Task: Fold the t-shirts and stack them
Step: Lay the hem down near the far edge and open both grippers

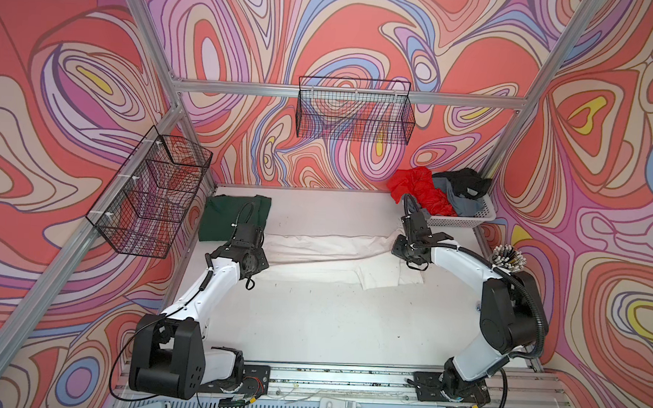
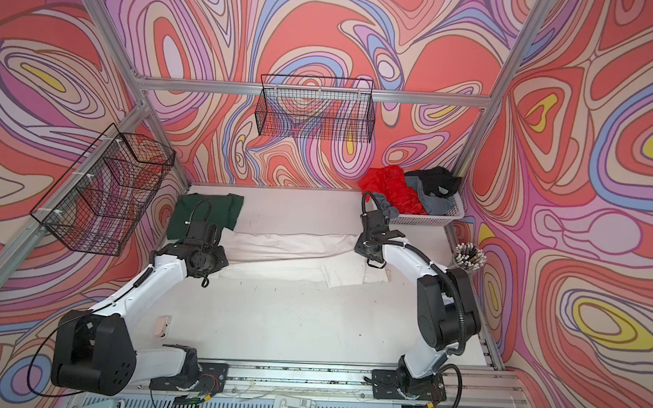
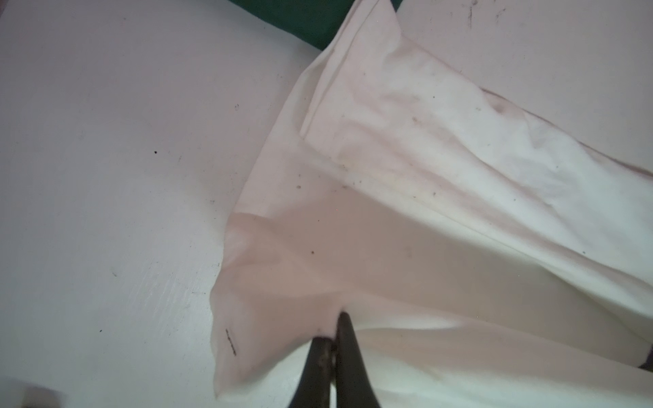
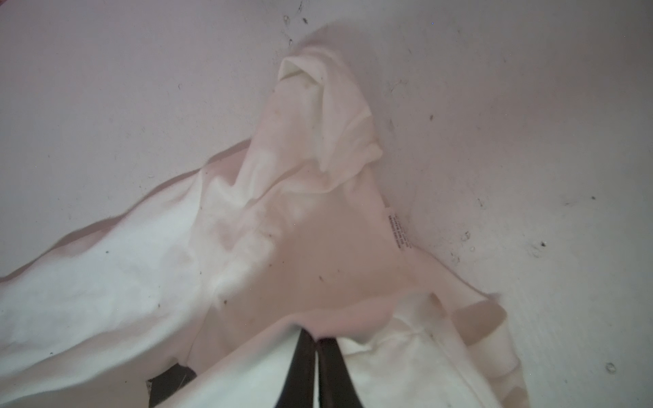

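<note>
A white t-shirt (image 1: pixel 326 251) (image 2: pixel 288 251) lies stretched sideways across the middle of the table, partly folded over itself. My left gripper (image 3: pixel 334 330) is shut on its edge at the left end, close to the table; in a top view the wrist (image 1: pixel 248 247) hides the fingers. My right gripper (image 4: pixel 314 335) is shut on a fold of the same shirt at its right end, under the wrist (image 1: pixel 411 247). A folded dark green t-shirt (image 1: pixel 236 213) (image 3: pixel 304 17) lies flat at the back left. Red (image 1: pixel 414 190), grey (image 1: pixel 459 206) and black (image 1: pixel 462 181) t-shirts are heaped in the basket.
The white perforated basket (image 1: pixel 470 220) stands at the back right corner. A cup of white sticks (image 1: pixel 508 256) sits by the right edge. Black wire baskets hang on the back wall (image 1: pixel 354 110) and left wall (image 1: pixel 153 192). Bare tabletop (image 1: pixel 330 320) lies in front of the shirt.
</note>
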